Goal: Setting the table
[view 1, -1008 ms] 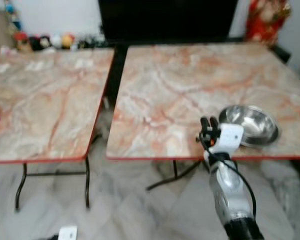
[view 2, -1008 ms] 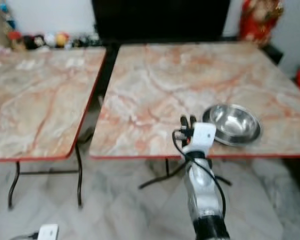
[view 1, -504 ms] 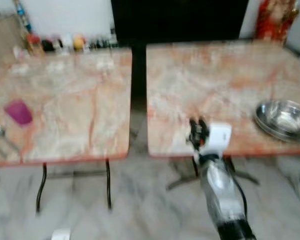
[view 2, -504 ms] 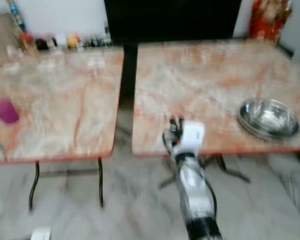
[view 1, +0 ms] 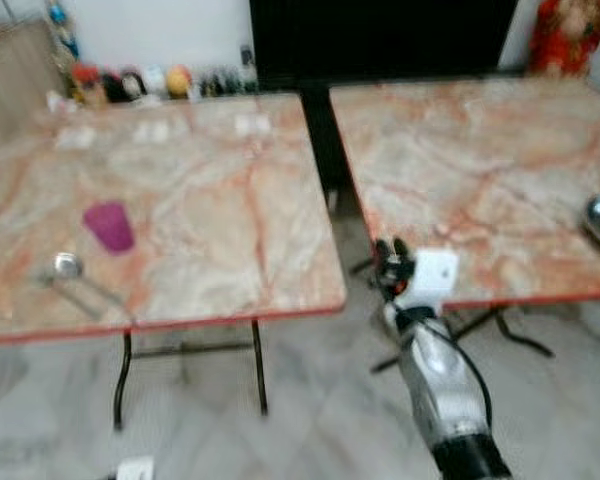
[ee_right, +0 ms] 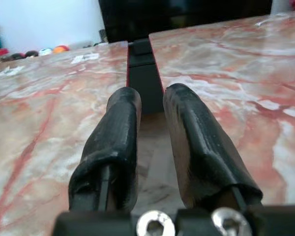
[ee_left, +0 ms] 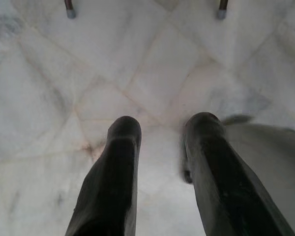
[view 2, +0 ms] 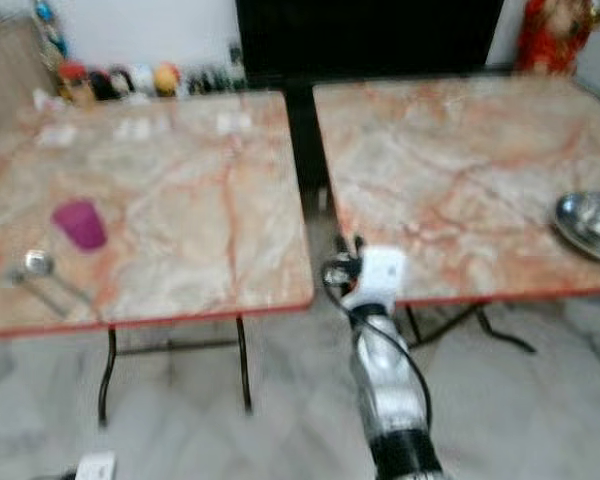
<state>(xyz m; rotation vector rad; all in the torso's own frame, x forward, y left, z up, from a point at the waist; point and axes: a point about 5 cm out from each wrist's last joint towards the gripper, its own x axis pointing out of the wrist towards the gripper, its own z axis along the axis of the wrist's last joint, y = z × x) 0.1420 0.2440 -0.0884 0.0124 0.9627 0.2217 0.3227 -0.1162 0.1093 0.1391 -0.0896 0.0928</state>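
Note:
A purple cup (view 1: pixel 109 226) stands on the left marble table (view 1: pixel 230 200), with a metal spoon (view 1: pixel 68 266) lying just in front of it near the front edge. A steel bowl (view 2: pixel 590 222) sits at the far right of the right table (view 1: pixel 480 170). My right gripper (view 1: pixel 390 255) is raised in front of the gap between the two tables, level with their front edges. Its fingers (ee_right: pixel 123 128) stand a narrow gap apart with nothing between them. My left gripper (ee_left: pixel 162 132) hangs low over the marble floor, open and empty.
A dark gap (view 1: pixel 320 130) separates the two tables. Small figurines (view 1: pixel 130 82) line the wall behind the left table, and a red figure (view 1: pixel 560 35) stands at the back right. Table feet (ee_left: pixel 70 10) rest on the floor (view 1: pixel 310 420).
The whole view has swung to the left: the bowl has slid to the right edge, and the purple cup and spoon have come into sight. The right arm keeps its raised pose.

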